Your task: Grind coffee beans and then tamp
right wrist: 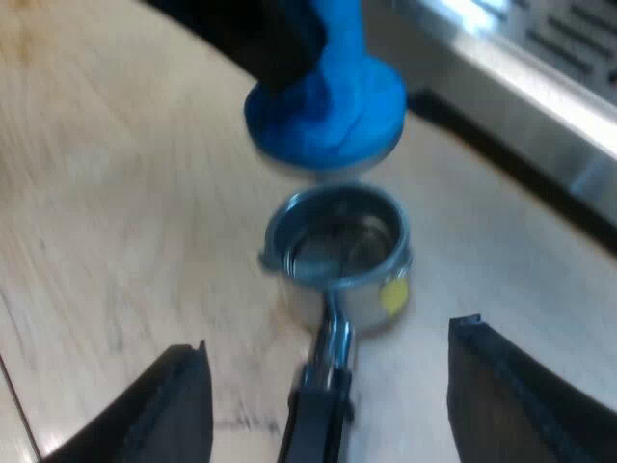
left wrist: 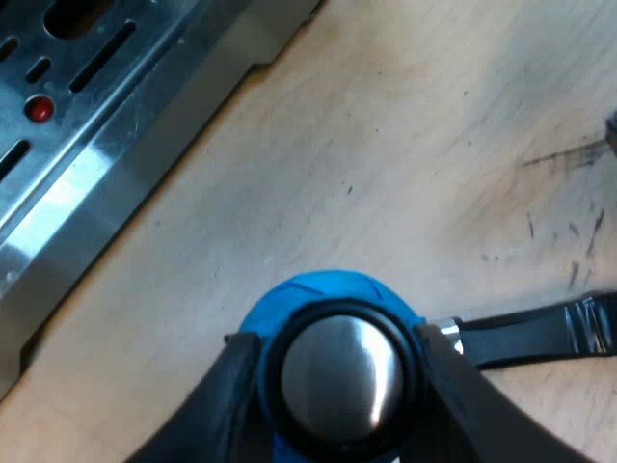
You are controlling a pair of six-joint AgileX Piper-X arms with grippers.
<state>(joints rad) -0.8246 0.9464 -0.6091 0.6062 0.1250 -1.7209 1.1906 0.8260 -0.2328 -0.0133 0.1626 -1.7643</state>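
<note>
My left gripper [left wrist: 337, 359] is shut on the blue tamper [left wrist: 318, 294], its black fingers [left wrist: 236, 386] clamped on either side below the tamper's round metal cap. Seen from the right wrist, the blue tamper [right wrist: 328, 111] hangs just above the metal holder's basket [right wrist: 339, 246] without touching it, and the left gripper [right wrist: 260, 39] is a dark shape on its stem. The holder rests on the wooden table [right wrist: 106, 193]. Its dark handle [right wrist: 318, 415] runs back between the wide-apart fingers of my open right gripper [right wrist: 326, 347], which do not touch it. The handle [left wrist: 540, 333] also sticks out from beneath the tamper.
The espresso machine's steel drip tray [left wrist: 96, 125], slotted and with a small red button [left wrist: 39, 109], lies close beside the tamper. The machine's base [right wrist: 521, 68] stands just beyond the holder. Bare scuffed wood [left wrist: 405, 145] stretches away from the machine.
</note>
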